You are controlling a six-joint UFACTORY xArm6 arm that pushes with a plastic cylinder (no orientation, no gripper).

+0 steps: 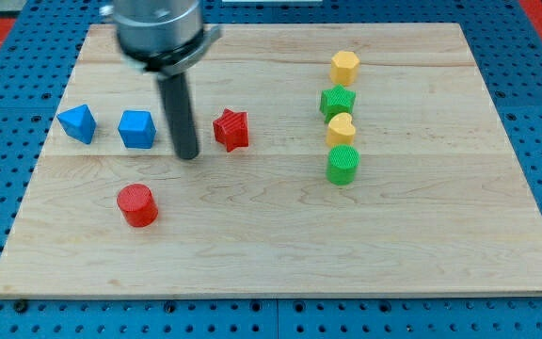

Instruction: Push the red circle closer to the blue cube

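Observation:
The red circle (137, 204), a short red cylinder, sits on the wooden board at the view's lower left. The blue cube (136, 129) stands above it, toward the view's top, with a gap between them. My tip (187, 154) rests on the board to the right of the blue cube and up and to the right of the red circle, touching neither.
A blue triangular block (77, 123) lies left of the cube. A red star (231, 130) lies right of my tip. At the right stand, in a column, a yellow hexagon (344, 67), a green star (338, 101), a yellow heart (341, 129) and a green cylinder (342, 165).

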